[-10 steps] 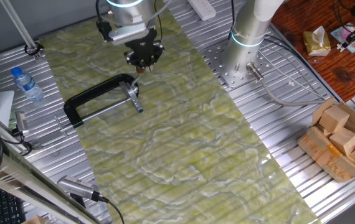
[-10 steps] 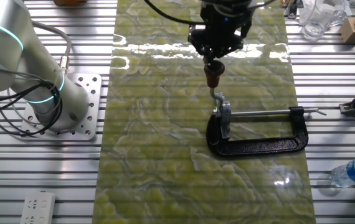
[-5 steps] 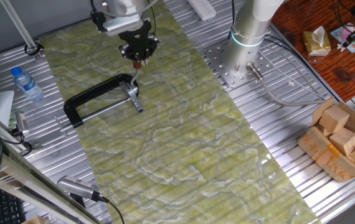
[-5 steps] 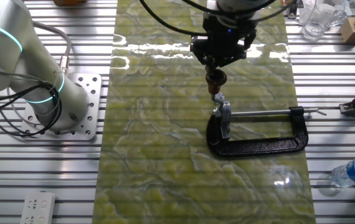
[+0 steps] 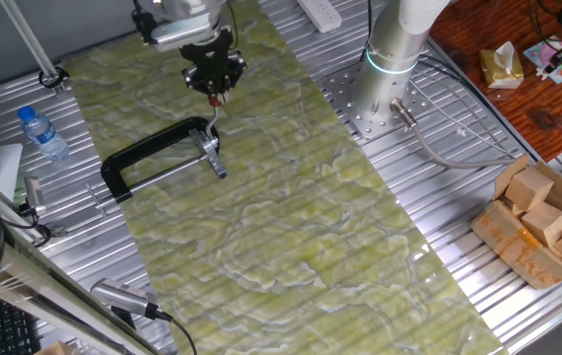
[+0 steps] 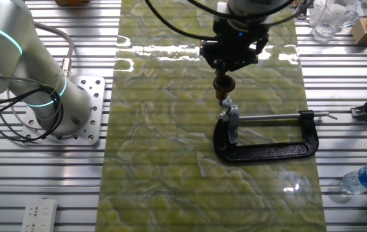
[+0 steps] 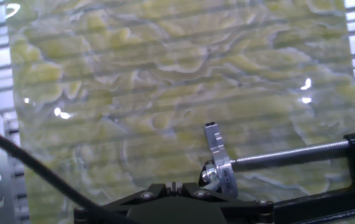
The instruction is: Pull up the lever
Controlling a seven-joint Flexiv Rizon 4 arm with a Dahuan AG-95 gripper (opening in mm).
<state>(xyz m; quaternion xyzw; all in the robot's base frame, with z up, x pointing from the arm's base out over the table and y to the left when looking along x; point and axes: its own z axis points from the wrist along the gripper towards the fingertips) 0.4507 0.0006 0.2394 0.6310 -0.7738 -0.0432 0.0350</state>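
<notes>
Clamp: the black C-shaped clamp lies flat on the green patterned mat of the bench, left of centre in one fixed view; its threaded screw runs across the frame's mouth.
Lever: the lever rises from the screw's metal end, thin rod below, red-brown knob on top, standing close to upright.
End effector: the end effector sits directly over the knob, its dark fingers closed down onto the knob's top, so it appears to be holding the lever; the hand view shows only the finger bases, not the pinch itself.
Step in hand: judged as the pull itself, well along, with the lever nearly vertical.
Next move: probably a short further lift along the hinge's arc, without dragging the clamp off the mat, then a release.
Change: against the frames a second ago, the end effector has risen and the knob with it; the lever stands steeper, and the clamp frame has not shifted.
</notes>
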